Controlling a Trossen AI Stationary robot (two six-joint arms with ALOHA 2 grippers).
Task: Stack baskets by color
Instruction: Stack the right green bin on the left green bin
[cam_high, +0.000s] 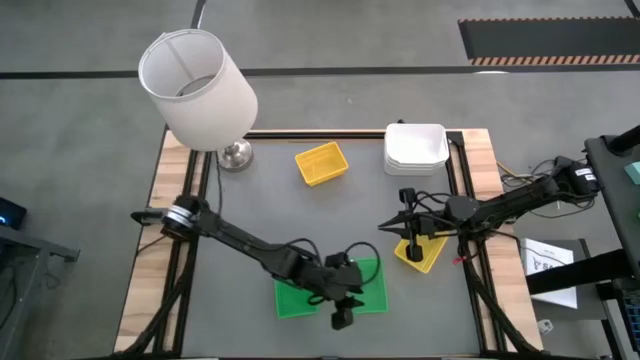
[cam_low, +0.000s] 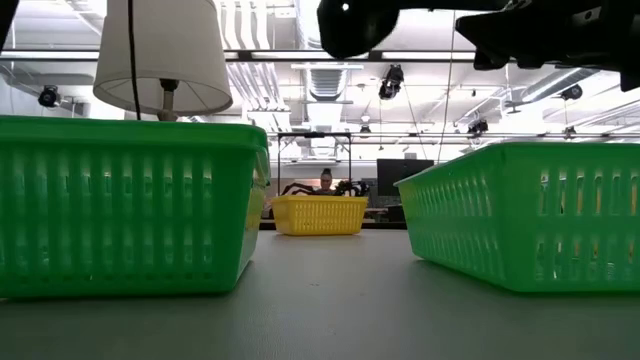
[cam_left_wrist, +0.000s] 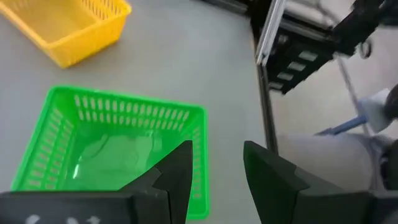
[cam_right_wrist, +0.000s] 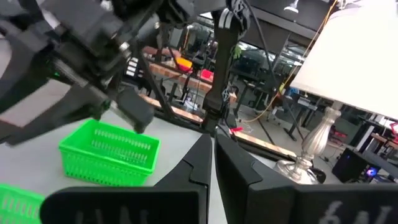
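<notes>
Baskets: two green (cam_low: 130, 205), two yellow (cam_high: 321, 164)

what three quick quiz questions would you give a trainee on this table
1. True or false: the right gripper is shut.
2. Which gripper is over the green rectangular plastic basket? A: the left gripper. B: the right gripper.
3. Fill in: the white rectangular plastic baskets sit in one ___.
Key: 1 true; 2 A; 3 stack.
</notes>
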